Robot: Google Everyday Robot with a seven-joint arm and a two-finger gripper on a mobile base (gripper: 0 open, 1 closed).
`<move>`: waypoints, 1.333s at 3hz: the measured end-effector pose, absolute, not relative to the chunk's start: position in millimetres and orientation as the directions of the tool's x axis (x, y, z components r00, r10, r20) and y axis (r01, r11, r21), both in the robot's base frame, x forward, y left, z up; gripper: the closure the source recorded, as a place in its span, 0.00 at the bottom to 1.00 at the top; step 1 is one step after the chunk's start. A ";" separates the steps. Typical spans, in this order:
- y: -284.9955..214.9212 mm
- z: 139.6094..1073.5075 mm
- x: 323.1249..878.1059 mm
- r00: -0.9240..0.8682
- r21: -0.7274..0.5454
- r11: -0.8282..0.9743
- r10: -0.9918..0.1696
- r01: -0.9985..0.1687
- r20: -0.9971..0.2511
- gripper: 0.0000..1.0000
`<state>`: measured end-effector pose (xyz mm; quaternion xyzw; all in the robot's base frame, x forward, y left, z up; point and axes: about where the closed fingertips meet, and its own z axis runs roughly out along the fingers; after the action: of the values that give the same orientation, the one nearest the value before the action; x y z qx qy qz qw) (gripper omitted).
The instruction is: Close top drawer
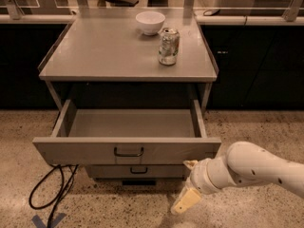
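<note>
Camera view: gripper [187, 185] below right front corner of open top drawer [76, 151]

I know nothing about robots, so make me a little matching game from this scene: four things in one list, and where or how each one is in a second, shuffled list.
Things:
1. top drawer
2. bowl
3. can
4. gripper

Places or states:
A. at the back of the tabletop
B. low down, in front of the right end of the drawer front
C. pulled out, nothing inside
D. on the right part of the tabletop, in front of the bowl

Pairs: 1-C, 2-A, 3-D, 4-B
</note>
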<state>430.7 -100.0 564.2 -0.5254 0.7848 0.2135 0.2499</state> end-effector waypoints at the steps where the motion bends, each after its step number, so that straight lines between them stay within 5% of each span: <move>1: -98.2 565.4 441.0 -0.319 0.058 0.363 -0.720 -0.930 -0.616 0.00; 4: -93.0 574.3 492.2 -0.273 0.012 0.344 -0.722 -0.939 -0.635 0.00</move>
<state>492.2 -93.0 574.3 -0.5373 0.7729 0.1977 0.2736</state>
